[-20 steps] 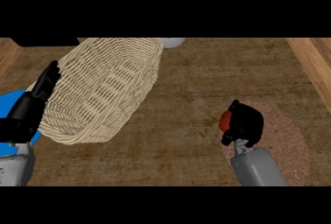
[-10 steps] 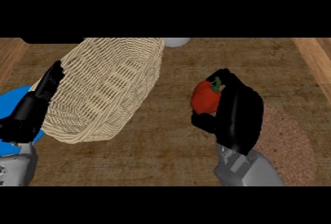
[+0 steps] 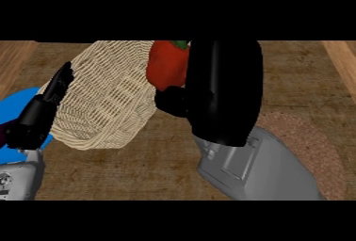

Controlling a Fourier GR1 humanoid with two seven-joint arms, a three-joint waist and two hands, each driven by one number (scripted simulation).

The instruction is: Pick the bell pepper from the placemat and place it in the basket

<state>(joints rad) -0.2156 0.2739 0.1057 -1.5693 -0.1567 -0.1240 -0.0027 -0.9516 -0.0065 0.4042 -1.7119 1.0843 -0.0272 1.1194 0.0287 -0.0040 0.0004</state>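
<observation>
In the head view my right hand (image 3: 219,89) fills the middle of the picture, raised well above the counter, its fingers curled round a red bell pepper (image 3: 167,63) with a green stem. The pepper hangs at the right rim of the woven basket (image 3: 104,99), which lies at the upper left. The round brown placemat (image 3: 313,141) lies at the right, partly hidden by my right forearm. My left hand (image 3: 42,110) rests open at the basket's left side, fingers pointing up.
A blue plate (image 3: 17,106) shows at the left edge, behind my left hand. Light wooden strips border the counter at the top left (image 3: 17,54) and top right (image 3: 344,56).
My right hand has lifted the bell pepper off the placemat and carried it up and to the left, to the basket's rim. The left hand has stayed still.
</observation>
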